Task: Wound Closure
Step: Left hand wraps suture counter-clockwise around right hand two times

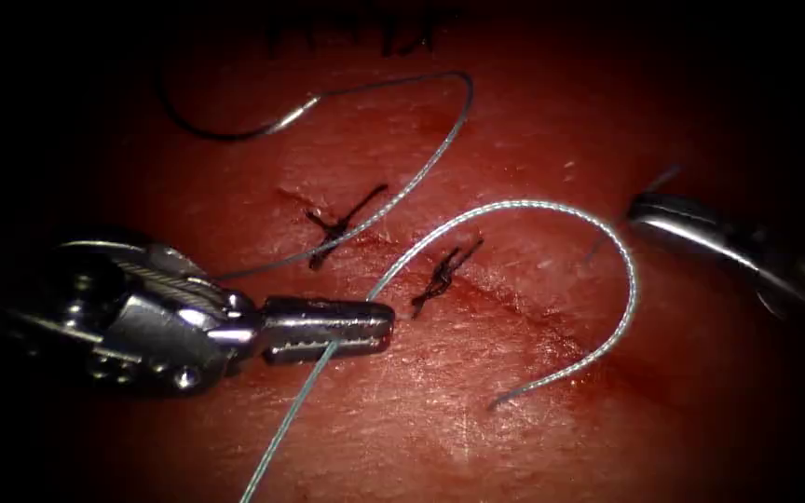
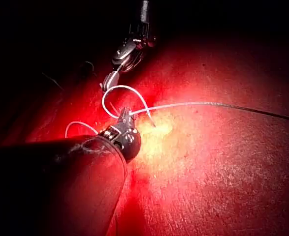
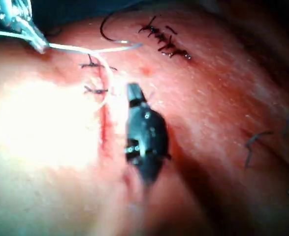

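Observation:
My left tool (image 1: 382, 326) reaches in from the left, its jaws shut on the pale thread (image 1: 514, 204) just left of the cut (image 1: 552, 321). From the jaws the thread arcs over the cut and curls down to a loose end on the tissue (image 1: 440, 438). The curved needle (image 1: 225, 133) lies free on the tissue at the upper left, held by neither tool, with thread trailing from it. My right tool (image 1: 637, 212) hovers right of the cut, jaws shut on nothing. The left jaws (image 2: 125, 117) hold thread (image 2: 208, 103); the right tool (image 3: 133, 91) sits beside the cut.
Two dark knotted stitches (image 1: 342, 224) (image 1: 442, 270) cross the cut's upper part. Red fluid wets the tissue along the cut. A row of older dark stitches (image 3: 164, 42) lies farther back, and a cut thread end (image 3: 252, 142) lies off to one side.

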`<state>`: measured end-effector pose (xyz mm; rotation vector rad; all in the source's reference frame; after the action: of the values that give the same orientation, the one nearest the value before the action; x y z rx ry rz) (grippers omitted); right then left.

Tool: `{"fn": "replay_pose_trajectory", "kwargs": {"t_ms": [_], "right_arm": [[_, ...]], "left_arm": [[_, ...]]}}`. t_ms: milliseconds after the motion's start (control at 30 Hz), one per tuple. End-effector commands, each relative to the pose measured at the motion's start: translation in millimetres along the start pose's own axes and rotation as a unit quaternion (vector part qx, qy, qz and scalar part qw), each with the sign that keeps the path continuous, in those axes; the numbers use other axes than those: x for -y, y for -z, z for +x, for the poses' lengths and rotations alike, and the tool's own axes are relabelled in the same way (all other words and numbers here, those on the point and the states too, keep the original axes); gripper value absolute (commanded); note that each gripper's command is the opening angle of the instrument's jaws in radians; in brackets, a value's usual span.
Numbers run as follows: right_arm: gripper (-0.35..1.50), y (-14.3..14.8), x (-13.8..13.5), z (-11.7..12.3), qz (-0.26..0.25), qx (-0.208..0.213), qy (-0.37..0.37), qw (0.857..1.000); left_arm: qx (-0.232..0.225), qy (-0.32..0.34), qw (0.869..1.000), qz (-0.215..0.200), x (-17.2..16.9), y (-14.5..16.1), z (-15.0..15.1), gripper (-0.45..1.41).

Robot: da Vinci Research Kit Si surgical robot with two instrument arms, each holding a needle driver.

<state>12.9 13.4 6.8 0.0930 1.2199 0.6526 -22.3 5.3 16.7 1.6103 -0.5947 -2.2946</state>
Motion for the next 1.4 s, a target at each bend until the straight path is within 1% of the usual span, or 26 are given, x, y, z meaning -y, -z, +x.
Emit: {"fn": "replay_pose_trajectory", "kwargs": {"t_ms": [33,67,100,133,167,233,267,300,467,600,800,967,1000,1033,1067,1167,1233,1267,1333,1400], "right_arm": [[-0.35,-1.1,-0.3,-0.9,-0.001,0.002,0.002,1.000],[-0.35,-2.0,-0.3,-1.8,0.001,0.016,0.008,1.000],[-0.35,-2.6,0.1,-2.5,0.008,0.016,0.012,1.000],[-0.35,-2.6,0.1,-2.5,0.008,0.016,0.012,1.000],[-0.35,-3.2,1.0,-3.0,0.017,0.014,0.015,1.000],[-0.35,-3.5,1.9,-3.1,0.023,0.011,0.015,1.000],[-0.35,-3.8,2.5,-2.8,0.030,0.009,0.015,0.999],[-0.35,-3.8,3.2,-2.3,0.036,0.008,0.013,0.999],[-0.35,-3.3,4.7,-0.8,0.044,0.007,0.007,0.999],[-0.35,-3.4,5.2,0.1,0.047,-0.005,0.002,0.999],[-0.35,-3.5,6.4,1.0,0.048,-0.010,-0.001,0.999],[-0.35,-4.5,6.6,1.3,0.036,-0.023,-0.003,0.999],[-0.20,-5.0,6.5,1.3,0.024,-0.023,-0.004,0.999],[0.05,-5.3,6.5,1.2,0.023,-0.021,-0.003,1.000],[0.16,-5.5,6.6,1.0,0.023,-0.019,-0.002,1.000],[0.36,-6.2,7.0,0.3,0.022,0.002,0.002,1.000],[0.41,-6.7,7.5,-0.3,0.023,0.016,0.006,1.000],[0.41,-6.7,7.5,-0.3,0.023,0.016,0.006,1.000],[0.46,-7.4,8.1,-1.2,0.027,0.038,0.012,0.999],[0.46,-8.0,8.7,-1.9,0.031,0.056,0.020,0.998]], "left_arm": [[0.000,0.000,1.000,-0.001,-0.2,-0.6,-0.2,-0.45],[-0.001,0.000,1.000,-0.001,-0.1,-0.7,-0.1,-0.45],[-0.002,0.001,1.000,-0.001,0.1,-1.1,-0.1,-0.45],[-0.002,0.001,1.000,-0.001,0.1,-1.1,-0.1,-0.45],[-0.006,0.001,1.000,-0.001,0.3,-1.6,-0.3,-0.45],[-0.006,-0.001,1.000,0.000,0.5,-2.5,-0.6,-0.45],[0.001,0.001,1.000,0.002,0.6,-3.4,-1.0,-0.45],[0.021,-0.002,1.000,0.010,0.4,-4.4,-1.5,-0.45],[0.056,-0.006,0.998,0.019,-1.1,-5.8,-3.2,-0.45],[0.064,-0.007,0.998,0.016,-2.1,-6.6,-3.2,-0.45],[0.071,-0.010,0.997,0.014,-3.0,-7.7,-3.0,-0.45],[0.065,-0.007,0.998,0.001,-4.5,-8.5,-1.8,-0.45],[0.059,-0.007,0.998,-0.006,-4.8,-8.6,-0.8,-0.45],[0.055,-0.005,0.998,-0.009,-4.9,-8.5,0.1,-0.45],[0.052,-0.004,0.999,-0.010,-4.8,-8.4,0.7,-0.45],[0.048,0.005,0.999,-0.012,-4.0,-8.3,2.0,-0.45],[0.046,0.000,0.999,-0.013,-3.3,-8.1,2.6,-0.45],[0.046,0.000,0.999,-0.013,-3.3,-8.1,2.6,-0.45],[0.042,-0.011,0.999,-0.016,-1.9,-7.8,3.2,-0.45],[0.034,-0.023,0.999,-0.019,-0.3,-7.1,3.2,-0.45]]}}
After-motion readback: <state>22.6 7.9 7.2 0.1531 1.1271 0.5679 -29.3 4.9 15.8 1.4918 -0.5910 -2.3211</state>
